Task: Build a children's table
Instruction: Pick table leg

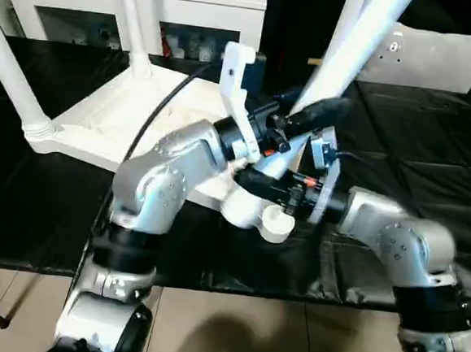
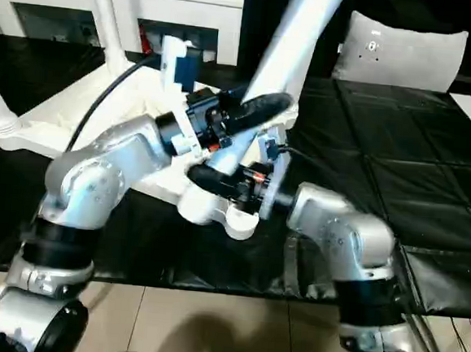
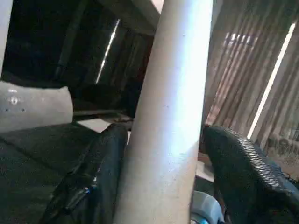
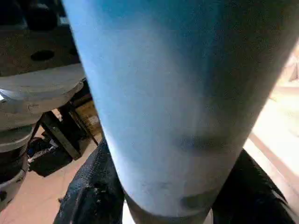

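The white tabletop (image 1: pixel 117 122) lies upside down on the black work table. Two white legs (image 1: pixel 15 77) stand upright in its left corners. Another long white leg (image 1: pixel 352 46) leans up to the right, its lower end at the tabletop's near right corner beside a round socket (image 1: pixel 277 222). My left gripper (image 1: pixel 306 112) straddles this leg higher up; one finger (image 3: pixel 103 163) touches it and the other (image 3: pixel 238 163) stands slightly off, so it is open. My right gripper (image 1: pixel 266 186) is shut on the leg (image 4: pixel 173 93) low down, near the corner.
A white cabinet (image 1: pixel 86 1) stands behind the work table. A pale cushion-like thing (image 1: pixel 441 58) sits at the back right. The black table's front edge (image 1: pixel 235 288) runs just under my forearms, with tiled floor below. A black cable (image 1: pixel 155 113) arcs over the tabletop.
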